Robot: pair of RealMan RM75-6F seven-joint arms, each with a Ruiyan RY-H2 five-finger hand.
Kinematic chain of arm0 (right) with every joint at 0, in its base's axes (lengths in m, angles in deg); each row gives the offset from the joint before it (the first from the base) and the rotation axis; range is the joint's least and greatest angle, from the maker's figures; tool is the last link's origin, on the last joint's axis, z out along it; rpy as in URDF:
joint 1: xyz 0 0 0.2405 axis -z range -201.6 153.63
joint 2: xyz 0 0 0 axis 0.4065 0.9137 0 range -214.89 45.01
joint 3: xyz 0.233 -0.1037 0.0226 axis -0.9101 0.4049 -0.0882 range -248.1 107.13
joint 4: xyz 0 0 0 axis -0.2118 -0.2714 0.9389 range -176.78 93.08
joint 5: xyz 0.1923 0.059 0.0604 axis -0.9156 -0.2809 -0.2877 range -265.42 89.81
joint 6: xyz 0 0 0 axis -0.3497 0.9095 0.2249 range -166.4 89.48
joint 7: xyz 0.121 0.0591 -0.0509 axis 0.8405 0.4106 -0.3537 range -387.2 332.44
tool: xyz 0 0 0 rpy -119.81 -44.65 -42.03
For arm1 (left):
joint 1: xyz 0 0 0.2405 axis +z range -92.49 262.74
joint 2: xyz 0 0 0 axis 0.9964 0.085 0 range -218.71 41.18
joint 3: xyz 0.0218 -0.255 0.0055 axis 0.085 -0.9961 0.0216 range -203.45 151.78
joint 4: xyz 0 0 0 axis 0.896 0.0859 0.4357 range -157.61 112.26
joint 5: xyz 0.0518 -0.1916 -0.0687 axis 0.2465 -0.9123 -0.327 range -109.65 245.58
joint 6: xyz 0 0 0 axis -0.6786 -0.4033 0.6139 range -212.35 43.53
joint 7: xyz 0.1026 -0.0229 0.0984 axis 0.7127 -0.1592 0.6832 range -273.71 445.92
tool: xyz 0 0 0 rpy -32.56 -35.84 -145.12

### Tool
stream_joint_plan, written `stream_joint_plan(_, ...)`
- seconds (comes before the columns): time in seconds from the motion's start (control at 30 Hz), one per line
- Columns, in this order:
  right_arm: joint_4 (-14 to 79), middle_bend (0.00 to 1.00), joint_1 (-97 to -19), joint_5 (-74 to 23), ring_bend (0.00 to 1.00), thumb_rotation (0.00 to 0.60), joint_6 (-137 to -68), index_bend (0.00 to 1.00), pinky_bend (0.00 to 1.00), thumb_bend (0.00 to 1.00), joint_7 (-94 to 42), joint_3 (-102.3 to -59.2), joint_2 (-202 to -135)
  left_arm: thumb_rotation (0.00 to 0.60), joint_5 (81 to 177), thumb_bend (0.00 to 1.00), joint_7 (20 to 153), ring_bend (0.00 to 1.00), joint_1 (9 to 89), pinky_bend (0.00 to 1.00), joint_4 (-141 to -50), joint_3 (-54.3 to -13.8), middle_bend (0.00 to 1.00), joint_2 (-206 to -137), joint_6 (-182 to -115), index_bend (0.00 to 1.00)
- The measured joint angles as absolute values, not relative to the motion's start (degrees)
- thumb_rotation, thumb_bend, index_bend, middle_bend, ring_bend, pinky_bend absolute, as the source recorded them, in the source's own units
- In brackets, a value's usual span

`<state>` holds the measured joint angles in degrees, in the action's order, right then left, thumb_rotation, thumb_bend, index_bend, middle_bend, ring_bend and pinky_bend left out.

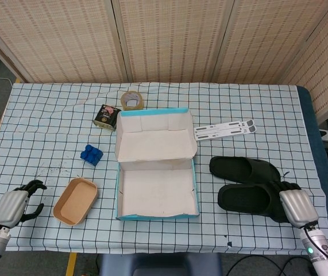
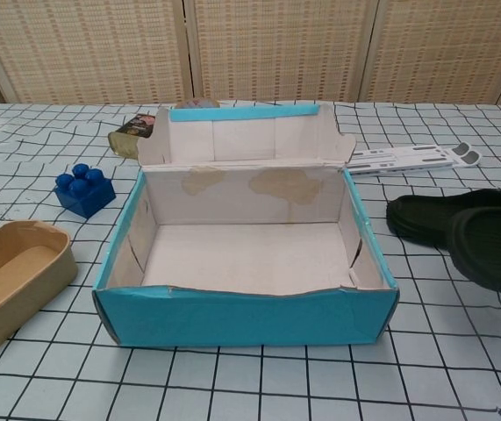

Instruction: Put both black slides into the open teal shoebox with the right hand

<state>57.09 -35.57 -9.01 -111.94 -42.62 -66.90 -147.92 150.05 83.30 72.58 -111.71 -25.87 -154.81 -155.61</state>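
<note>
The open teal shoebox [image 1: 158, 215] stands mid-table with its lid folded back and nothing inside; in the chest view its front wall [image 2: 241, 317] faces me. My right hand [image 1: 297, 207], at the front right, grips the toe end of the near black slide [image 1: 250, 198]. That slide is raised off the cloth and hangs at the right edge of the chest view [image 2: 497, 249], partly in front of the far black slide [image 2: 425, 217]. The far slide [image 1: 243, 169] lies flat to the right of the box. My left hand [image 1: 13, 206] rests at the front left, fingers apart, holding nothing.
Left of the box are a tan oval bowl [image 1: 74, 200] and a blue block [image 1: 90, 154]. Behind the box stand a small dark box [image 1: 106, 116] and a tape roll [image 1: 131, 100]. White strips [image 1: 224, 129] lie at the back right. The table's right edge is near my right hand.
</note>
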Motion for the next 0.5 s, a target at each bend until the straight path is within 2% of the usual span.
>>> stream_joint_plan(0.23,67.25,0.49,-35.85,-6.67,0.37,0.600,-114.02,0.54,0.39,0.00,-50.10,-68.30,-143.42,0.600,150.00,0.38,83.73,0.33,72.67,0.42,-112.03,-25.89,0.20,-154.77,-155.86,0.31)
stream_joint_plan(0.5,79.74,0.49,-42.52,-10.03,0.38,0.600,-107.82,0.55,0.39,0.00,-59.62,-72.46,-141.21,0.600,150.23,0.38,83.31,0.33,72.78,0.42,-112.12,-25.90,0.20,-154.59,-156.20,0.31)
